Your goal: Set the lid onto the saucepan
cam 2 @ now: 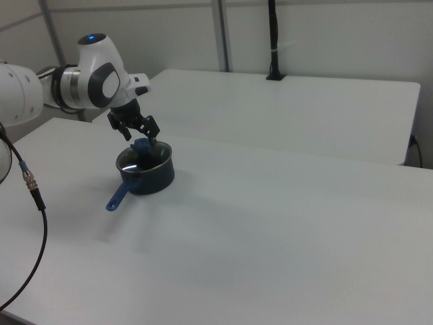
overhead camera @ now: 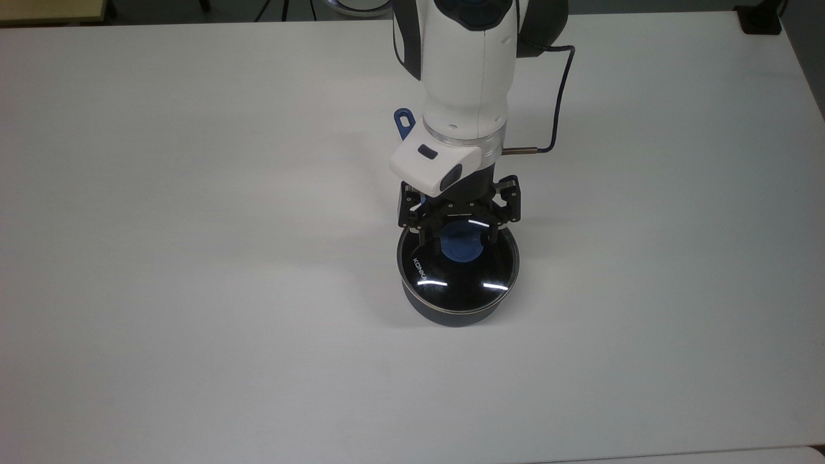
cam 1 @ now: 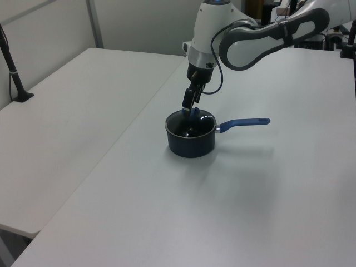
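The saucepan (overhead camera: 451,314) stands on the white table just below the top view's centre. Its blue handle (overhead camera: 403,121) runs back under the arm. The glass lid (overhead camera: 459,277) lies flat on the pan's rim, with its blue knob (overhead camera: 463,245) in the middle. My gripper (overhead camera: 457,237) hangs straight over the knob, open, with one finger on each side of it and a small gap to each. In the left view the gripper (cam 1: 190,108) sits just above the saucepan (cam 1: 191,146), whose handle (cam 1: 245,122) points right. In the right view the gripper (cam 2: 139,135) hovers over the knob (cam 2: 141,145).
A black cable (overhead camera: 561,84) loops from the wrist over the table behind the pan. A second white table (cam 1: 67,111) with a black post (cam 1: 14,72) adjoins on the left view's left. Another cable (cam 2: 30,196) hangs in the right view's foreground.
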You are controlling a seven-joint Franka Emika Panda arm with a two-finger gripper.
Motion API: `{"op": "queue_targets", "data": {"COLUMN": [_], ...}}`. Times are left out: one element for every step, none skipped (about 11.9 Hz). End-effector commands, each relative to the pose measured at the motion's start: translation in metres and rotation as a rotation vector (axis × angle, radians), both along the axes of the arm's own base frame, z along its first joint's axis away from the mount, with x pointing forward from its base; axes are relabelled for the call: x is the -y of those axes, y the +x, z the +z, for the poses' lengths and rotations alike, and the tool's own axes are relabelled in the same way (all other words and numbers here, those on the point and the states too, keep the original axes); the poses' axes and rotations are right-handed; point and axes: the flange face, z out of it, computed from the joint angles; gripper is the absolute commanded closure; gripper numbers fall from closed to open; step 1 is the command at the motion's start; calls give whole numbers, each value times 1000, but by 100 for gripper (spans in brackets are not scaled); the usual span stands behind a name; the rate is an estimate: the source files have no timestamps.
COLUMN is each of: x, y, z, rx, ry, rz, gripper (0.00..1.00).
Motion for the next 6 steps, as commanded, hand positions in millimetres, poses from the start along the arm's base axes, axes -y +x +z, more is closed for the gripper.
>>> {"op": "queue_targets", "data": {"x": [32,49,70,86,106,127], "y": [-15,-32,-49,-65,-82,-100], "z": [40,58,74,92,112,129], "rx": [-22,-80,-137,-171,-198,-224], "ry": [-21,-45,-65,-81,-91,-101], "rz": [-43,-61,-85,-103,-106,-60], "gripper": [0,0,0,0,0,0]}}
